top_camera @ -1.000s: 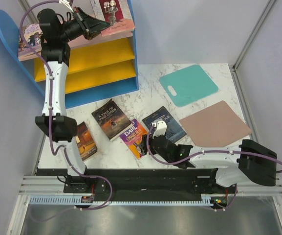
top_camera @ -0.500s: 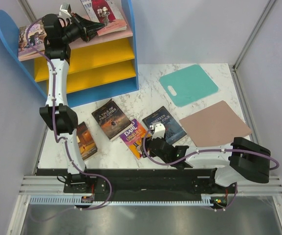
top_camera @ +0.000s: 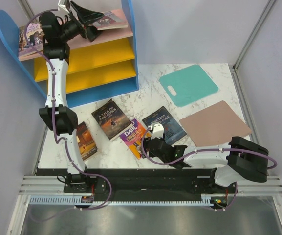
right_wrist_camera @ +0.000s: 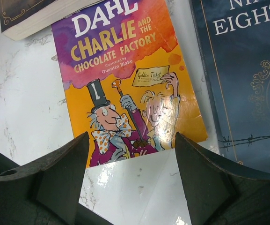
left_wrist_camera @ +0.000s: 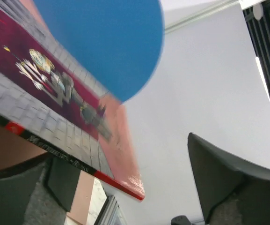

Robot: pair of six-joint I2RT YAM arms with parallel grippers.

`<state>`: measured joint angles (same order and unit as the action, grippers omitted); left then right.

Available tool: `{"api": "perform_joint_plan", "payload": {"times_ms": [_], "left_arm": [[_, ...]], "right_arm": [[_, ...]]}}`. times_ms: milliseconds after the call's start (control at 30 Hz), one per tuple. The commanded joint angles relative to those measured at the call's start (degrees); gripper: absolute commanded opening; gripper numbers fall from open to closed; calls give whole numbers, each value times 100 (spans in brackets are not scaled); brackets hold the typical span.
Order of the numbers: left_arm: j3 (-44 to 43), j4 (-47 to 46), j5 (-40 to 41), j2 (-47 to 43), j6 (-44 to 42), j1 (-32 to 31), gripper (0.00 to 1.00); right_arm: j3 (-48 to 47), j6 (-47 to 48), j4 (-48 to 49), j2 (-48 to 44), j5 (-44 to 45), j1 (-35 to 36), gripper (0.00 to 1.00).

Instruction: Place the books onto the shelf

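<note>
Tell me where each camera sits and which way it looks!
Top camera: high behind the robot, looking down on the table, shelf and books; left arm and right arm show.
Left wrist camera: up at the shelf top, looking along a red book past the blue side; its open fingers show.
Right wrist camera: low over the table, looking down at the Charlie book and a navy book; its open fingers show.
Shared: top and right wrist both see the Charlie book.
</note>
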<state>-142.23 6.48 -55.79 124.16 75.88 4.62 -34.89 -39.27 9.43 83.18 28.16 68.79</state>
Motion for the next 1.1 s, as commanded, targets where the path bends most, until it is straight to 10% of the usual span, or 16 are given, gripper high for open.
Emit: {"api": "perform_joint_plan", "payload": {"times_ms": [0,933,1067], "left_arm": [[-182,-288,-222,-164,199,-14,100],[2339,1734,349,-2150,-1145,83,100],[2850,1734,358,-2343,-1321,74,81]], "right_arm": [[-211,-64,-11,-12,67,29,81],[-149,-46,-55,-144,146,38,81],[-149,-46,-55,-144,154,46,81]]}}
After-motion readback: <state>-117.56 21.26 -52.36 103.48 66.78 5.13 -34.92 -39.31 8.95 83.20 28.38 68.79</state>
